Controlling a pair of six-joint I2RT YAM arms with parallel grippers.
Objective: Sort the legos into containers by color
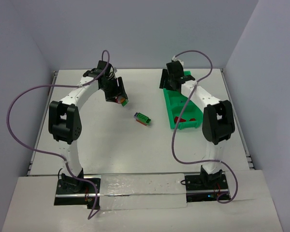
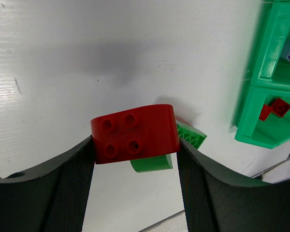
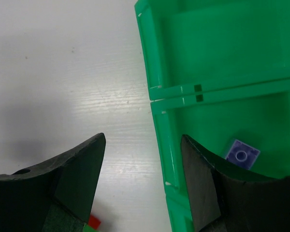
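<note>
Left end effector (image 2: 135, 147) pinches red lego (image 2: 134, 133) mid-jaw; right end effector (image 3: 144, 140) gapes, seemingly empty.

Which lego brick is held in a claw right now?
The red four-stud brick, pinched in the left claw; the green one lies on the table, the purple one in the tray.

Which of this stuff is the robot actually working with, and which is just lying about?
Part of the job:
red brick held by the left gripper; loose green-and-red bricks; green tray holding a purple brick and red bricks; open right gripper above it.

Just there:
purple cables; glossy strip at the near edge.
</note>
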